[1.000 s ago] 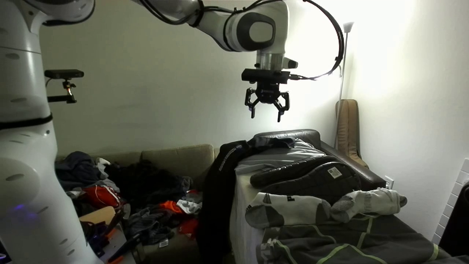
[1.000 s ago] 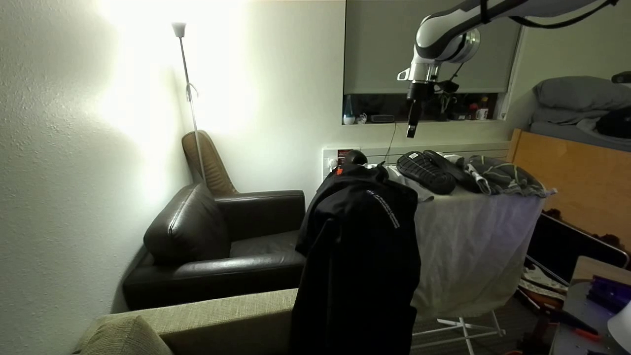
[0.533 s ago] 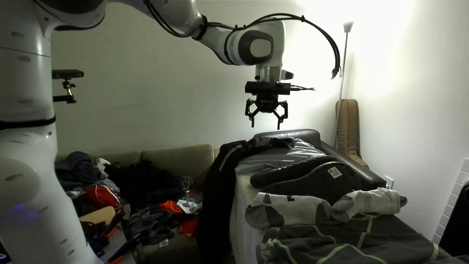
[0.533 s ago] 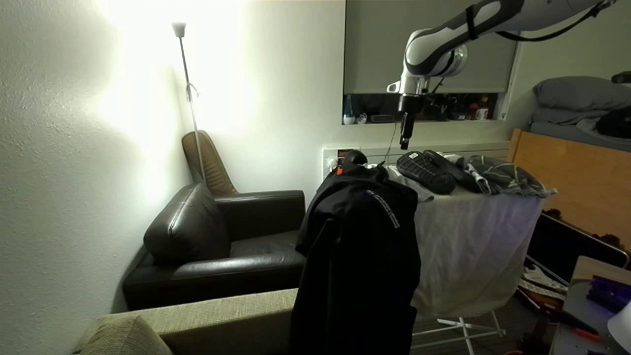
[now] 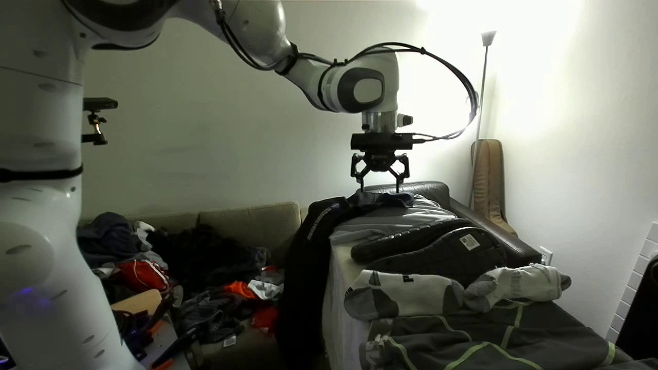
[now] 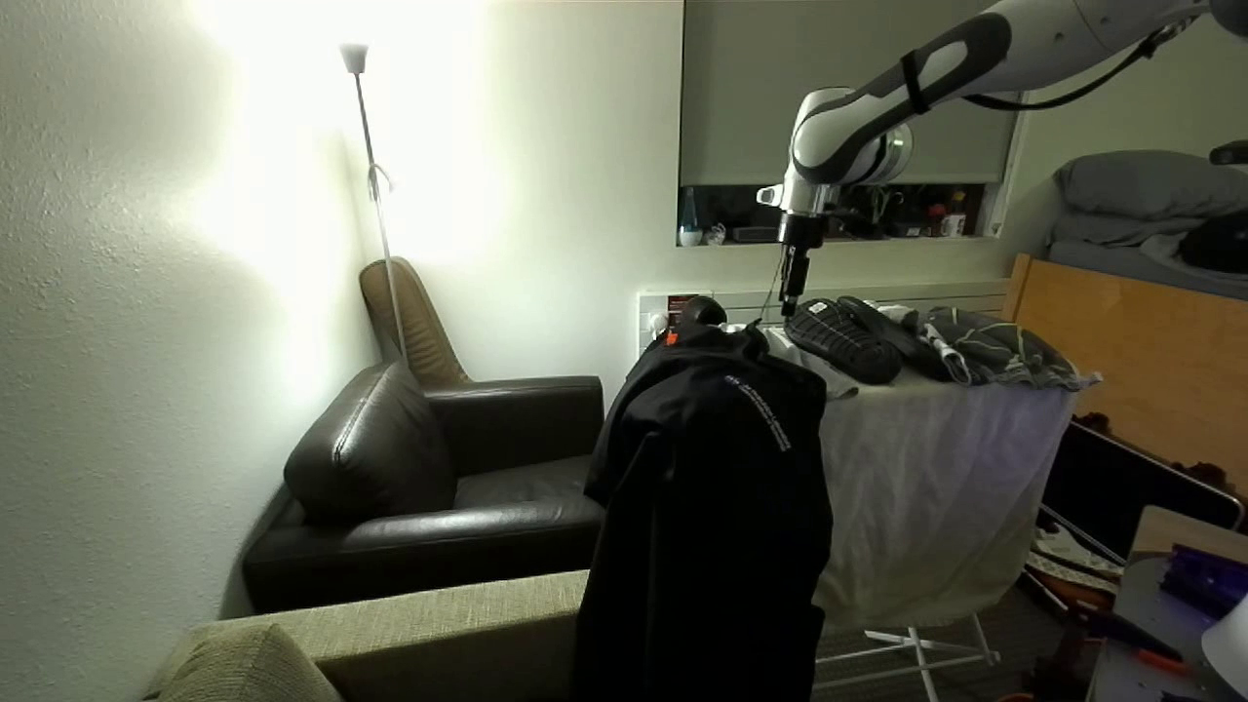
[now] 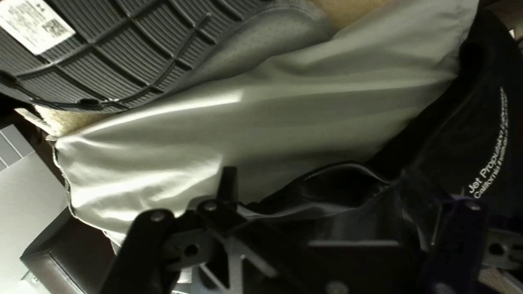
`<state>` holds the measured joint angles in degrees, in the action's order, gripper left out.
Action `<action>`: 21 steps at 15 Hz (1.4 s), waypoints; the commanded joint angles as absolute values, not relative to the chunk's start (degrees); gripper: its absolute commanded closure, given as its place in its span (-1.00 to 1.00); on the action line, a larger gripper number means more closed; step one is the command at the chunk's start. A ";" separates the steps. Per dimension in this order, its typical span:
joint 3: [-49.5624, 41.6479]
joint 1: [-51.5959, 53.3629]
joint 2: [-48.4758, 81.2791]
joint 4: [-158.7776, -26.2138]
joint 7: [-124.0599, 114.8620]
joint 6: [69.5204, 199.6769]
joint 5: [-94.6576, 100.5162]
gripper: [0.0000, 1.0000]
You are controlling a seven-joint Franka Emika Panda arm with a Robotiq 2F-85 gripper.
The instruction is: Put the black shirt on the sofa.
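The black shirt (image 5: pixel 307 267) hangs over the end of a cloth-covered rack, with white lettering on it. It also shows in an exterior view (image 6: pixel 721 526) and in the wrist view (image 7: pixel 461 143). The olive-grey sofa (image 5: pixel 252 221) stands low against the wall behind it; its arm shows in an exterior view (image 6: pixel 439 619). My gripper (image 5: pixel 380 189) is open and points down over the shirt's upper end. In the wrist view the open gripper (image 7: pixel 320 179) has the shirt's dark folds between its fingers. I cannot tell whether the fingertips touch the cloth.
The rack (image 6: pixel 926 497) also bears a grey cloth (image 7: pixel 245 122), black-soled slippers (image 5: pixel 437 252), grey-white socks (image 5: pixel 406 295) and dark grey clothing (image 5: pixel 483 339). Mixed clothes (image 5: pixel 205 262) lie on the sofa. A dark leather armchair (image 6: pixel 517 526) and a floor lamp (image 6: pixel 375 166) stand nearby.
The arm and the open gripper have come down from well above the rack to the level of the shirt's upper end. The shirt and the other things have not moved.
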<state>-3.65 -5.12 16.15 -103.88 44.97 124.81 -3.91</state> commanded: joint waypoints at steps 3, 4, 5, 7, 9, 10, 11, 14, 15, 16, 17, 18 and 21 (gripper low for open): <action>-2.14 -7.43 16.33 -106.34 45.14 132.52 -5.13 -1.00; -2.06 -7.58 16.37 -106.58 44.70 133.27 -5.49 -1.00; -2.12 -7.58 16.28 -107.12 43.02 134.40 -5.94 -1.00; -2.05 -7.65 15.95 -108.27 40.30 136.16 -6.93 -1.00; -1.97 -7.63 15.63 -109.23 37.49 137.39 -7.65 -1.00; -1.89 -7.62 15.55 -109.44 36.43 137.64 -7.74 -1.00; -1.77 -7.63 15.53 -109.41 35.62 137.36 -7.66 -1.00; -1.55 -7.74 17.10 -107.02 36.03 135.12 -6.06 -1.00; -1.49 -7.73 17.11 -106.99 36.04 135.10 -6.06 -1.00; -1.46 -7.73 17.12 -106.96 36.04 135.10 -6.06 -1.00; -1.45 -7.73 17.12 -106.95 36.04 135.10 -6.06 -1.00; -1.45 -7.73 17.12 -106.95 36.04 135.10 -6.06 -1.00; -1.55 -7.53 17.50 -107.35 35.18 135.99 -5.99 -1.00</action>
